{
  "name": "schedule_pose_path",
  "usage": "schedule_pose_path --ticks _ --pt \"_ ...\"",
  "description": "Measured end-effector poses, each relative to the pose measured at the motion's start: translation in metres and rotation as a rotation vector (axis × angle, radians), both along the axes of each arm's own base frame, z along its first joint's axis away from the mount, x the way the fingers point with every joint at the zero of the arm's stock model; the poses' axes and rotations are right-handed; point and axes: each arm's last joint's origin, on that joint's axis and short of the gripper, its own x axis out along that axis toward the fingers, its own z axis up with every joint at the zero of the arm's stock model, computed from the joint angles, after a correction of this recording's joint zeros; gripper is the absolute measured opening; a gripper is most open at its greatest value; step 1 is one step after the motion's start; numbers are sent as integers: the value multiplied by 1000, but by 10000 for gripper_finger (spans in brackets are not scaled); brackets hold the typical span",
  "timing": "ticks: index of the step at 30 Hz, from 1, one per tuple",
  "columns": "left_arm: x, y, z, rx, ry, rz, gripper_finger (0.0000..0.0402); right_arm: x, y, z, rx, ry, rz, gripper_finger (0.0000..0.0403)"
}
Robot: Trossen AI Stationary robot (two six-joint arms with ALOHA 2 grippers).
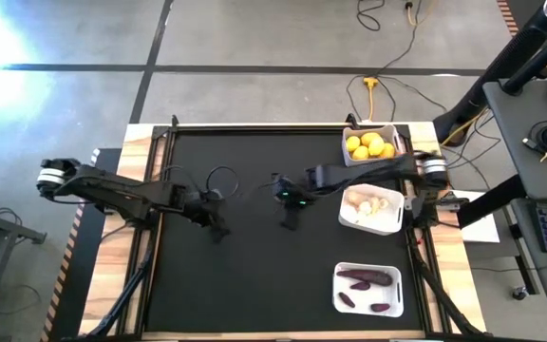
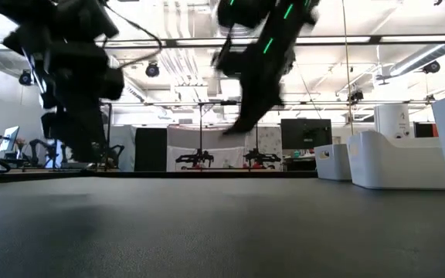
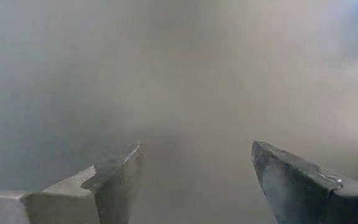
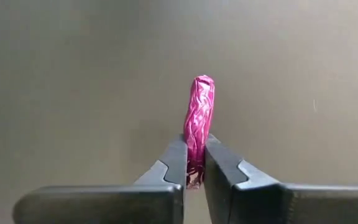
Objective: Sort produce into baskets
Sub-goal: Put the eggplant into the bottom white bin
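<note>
Pinching purple eggplant bit [image 4: 199,127], right gripper [image 4: 195,163] fingers clamped; left gripper [image 3: 194,177] fingers apart.

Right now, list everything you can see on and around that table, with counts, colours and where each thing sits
Lemons: about five, yellow, in the far basket on the table's right side.
Garlic bulbs: a few, whitish, in the middle basket.
Eggplants: about four, dark purple, in the near basket.
Baskets: three, white, in a row down the right side.
Small piece: one, magenta-purple, pinched in the right gripper.
Table mat: one, black.
Left gripper: open, over the mat's left-centre.
Right gripper: shut on the small piece, mid-table.
</note>
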Motion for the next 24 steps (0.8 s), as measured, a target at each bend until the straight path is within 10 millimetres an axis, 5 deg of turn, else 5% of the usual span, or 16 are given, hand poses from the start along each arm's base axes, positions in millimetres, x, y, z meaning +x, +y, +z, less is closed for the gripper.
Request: schedule_pose_path --ticks 4,8,11,16,20,24 --pt "-13 0 17 63 -72 -98 283 -51 31 51 179 151 29 27" --pt "-25 -1 30 155 -146 -234 283 -111 72 93 401 330 -207 27" --pt "-29 -1 37 203 -197 -295 283 -144 109 107 469 430 -320 27" --pt "-23 0 46 241 -289 -264 283 -176 165 94 386 500 -308 28" --pt "-10 2 62 298 -413 -157 283 -185 193 57 255 494 -275 29" --pt "-8 2 76 337 -466 -157 283 -179 214 21 326 501 -177 29"
